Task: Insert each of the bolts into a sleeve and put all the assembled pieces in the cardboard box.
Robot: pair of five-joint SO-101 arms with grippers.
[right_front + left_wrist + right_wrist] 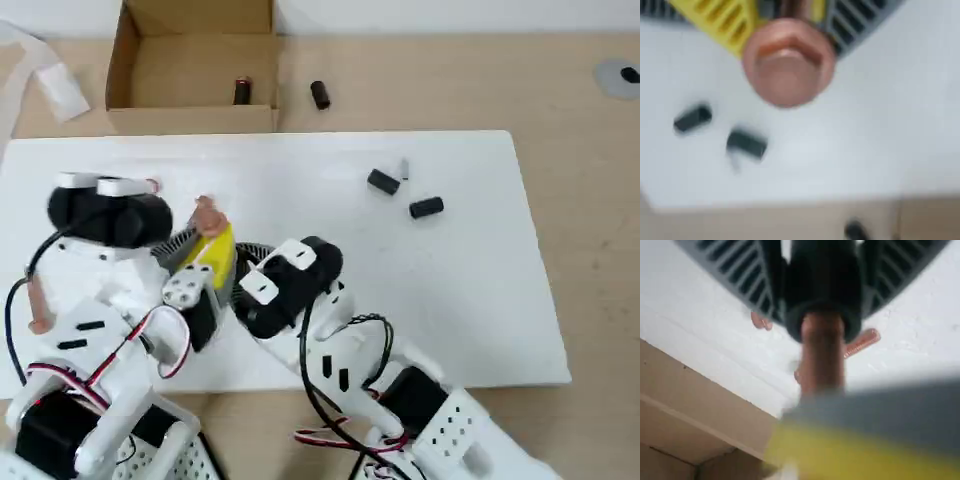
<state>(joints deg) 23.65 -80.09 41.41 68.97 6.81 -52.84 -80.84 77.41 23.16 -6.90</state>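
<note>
The left gripper [203,232] was clamped on a bolt [789,65] over the front left part of the board [470,300]. The right gripper [821,305] was clamped on a sleeve [822,275] just beside it. The thin end of the bolt poked into that sleeve. I think it was only part way in, so this piece was not done yet. The box [120,70] sat on the table [580,200], just behind the board's back left corner. One finished piece [241,92] lay inside it. A lot was left to do. Two spare sleeves [383,182] [426,208] lay close together on the back right part of the board. A third sleeve [320,95] lay on the table beside the box, behind the board's back edge. A loose bolt [38,305] lay at the board's left edge. A small pink thing [152,185] near the back left looked like one more bolt. Each of those needed a sleeve, and then all the pieces had to go in the box.
</note>
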